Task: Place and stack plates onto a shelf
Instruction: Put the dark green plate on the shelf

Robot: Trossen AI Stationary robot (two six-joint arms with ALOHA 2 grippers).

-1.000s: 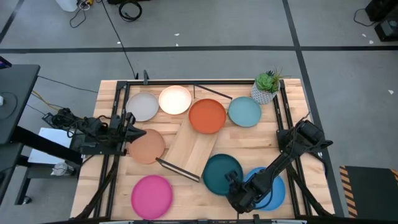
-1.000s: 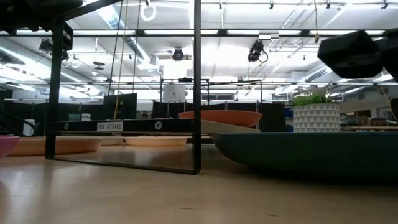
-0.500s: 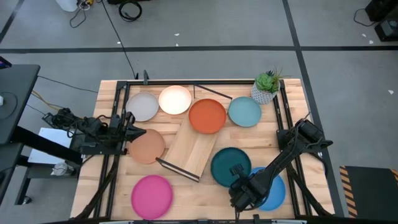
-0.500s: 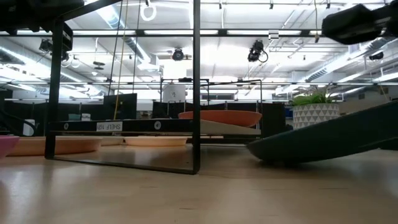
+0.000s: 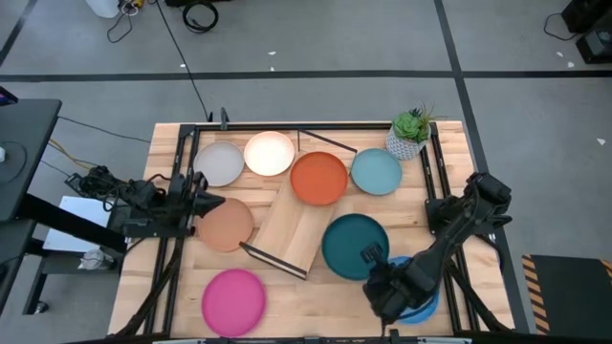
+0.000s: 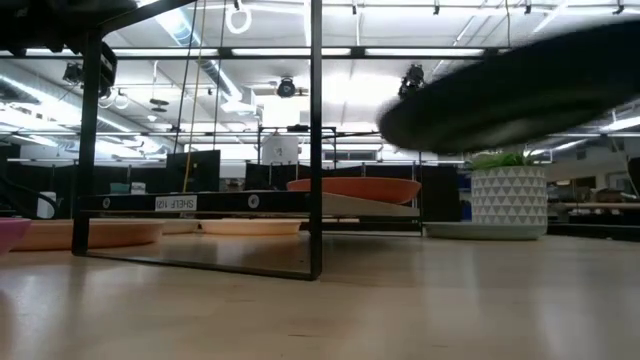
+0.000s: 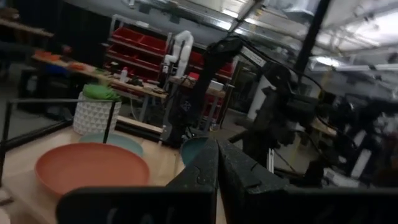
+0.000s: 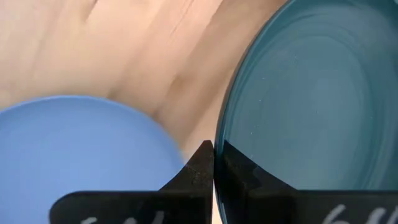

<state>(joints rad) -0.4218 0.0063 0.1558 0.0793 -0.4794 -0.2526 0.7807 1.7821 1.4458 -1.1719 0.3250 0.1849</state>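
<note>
My right gripper is shut on the dark teal plate, which is off the table beside the shelf's near right corner and shows blurred in the low view. The shelf, a light board with a black wire frame, lies aslant mid-table. The bright blue plate lies under my right arm. Grey, cream, orange and light blue plates lie along the far side. The tan plate and pink plate lie at the left. My left gripper is shut and empty beside the tan plate. My right gripper pinches the dark teal plate's rim between its two fingers, at the plate's near right edge, coming from the table's near right side. The plate is lifted clear of the table and tilted, its held side higher.
A potted plant in a white pot stands at the far right corner. Black frame rails run along the table's left and right sides. The shelf's upright wire frame stands in the low view's middle.
My right gripper has risen and gone toward the table's far right with the dark teal plate. The plate lay flat on the table, then tipped up at its held edge, and now hangs clear of the table, off the bright blue plate.
</note>
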